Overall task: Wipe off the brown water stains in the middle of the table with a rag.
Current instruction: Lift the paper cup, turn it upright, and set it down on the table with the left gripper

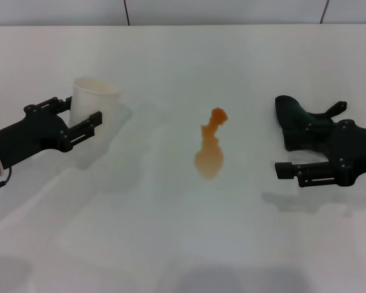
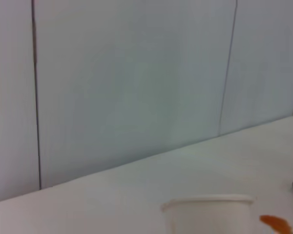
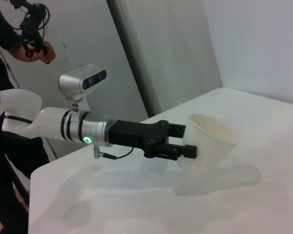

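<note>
The brown water stains form an orange-brown puddle in the middle of the white table, narrow at the far end and wider near me. A sliver of the stains shows in the left wrist view. The black rag lies lumpy on the table at the right. My right gripper hovers open above it, its near finger apart from the cloth. At the left, my left gripper is shut on a translucent whitish cup, which leans slightly. The right wrist view shows the left gripper on the cup.
A person stands beyond the table's left side holding a device. Panelled walls run behind the table's far edge. Bare white tabletop surrounds the puddle and stretches toward me.
</note>
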### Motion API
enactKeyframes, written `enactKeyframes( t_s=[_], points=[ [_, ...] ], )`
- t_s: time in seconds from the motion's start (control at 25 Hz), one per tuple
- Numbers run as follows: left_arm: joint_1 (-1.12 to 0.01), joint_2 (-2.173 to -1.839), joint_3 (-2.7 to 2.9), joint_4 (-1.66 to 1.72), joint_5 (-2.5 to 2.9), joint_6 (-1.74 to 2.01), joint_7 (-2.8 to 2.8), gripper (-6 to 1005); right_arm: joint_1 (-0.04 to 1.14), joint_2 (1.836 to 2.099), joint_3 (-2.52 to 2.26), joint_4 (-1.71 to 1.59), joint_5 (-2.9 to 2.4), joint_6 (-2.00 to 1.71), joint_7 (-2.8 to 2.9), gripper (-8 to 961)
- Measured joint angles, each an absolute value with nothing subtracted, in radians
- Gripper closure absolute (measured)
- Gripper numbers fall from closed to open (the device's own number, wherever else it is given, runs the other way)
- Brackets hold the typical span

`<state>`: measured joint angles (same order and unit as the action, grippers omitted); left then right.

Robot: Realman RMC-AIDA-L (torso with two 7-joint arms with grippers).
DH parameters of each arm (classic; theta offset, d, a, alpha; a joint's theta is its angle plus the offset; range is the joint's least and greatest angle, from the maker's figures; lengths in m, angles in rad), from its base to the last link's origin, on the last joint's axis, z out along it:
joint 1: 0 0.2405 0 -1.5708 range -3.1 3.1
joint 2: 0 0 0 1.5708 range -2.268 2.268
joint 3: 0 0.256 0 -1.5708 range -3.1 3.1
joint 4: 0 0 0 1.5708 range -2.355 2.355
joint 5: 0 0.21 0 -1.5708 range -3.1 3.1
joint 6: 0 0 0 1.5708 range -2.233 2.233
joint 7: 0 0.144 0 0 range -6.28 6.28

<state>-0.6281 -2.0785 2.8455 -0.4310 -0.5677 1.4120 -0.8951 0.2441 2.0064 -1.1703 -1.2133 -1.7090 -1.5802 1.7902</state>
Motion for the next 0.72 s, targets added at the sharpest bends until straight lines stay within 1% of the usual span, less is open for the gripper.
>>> enactKeyframes(
  t_s=[0.72],
  points=[
    [-0.665, -2.076, 2.845, -0.356, -0.570, 1.296, -0.814, 366, 0.241, 2.006, -1.178, -1.209, -1.709, -1.580, 1.790, 183]
  ],
)
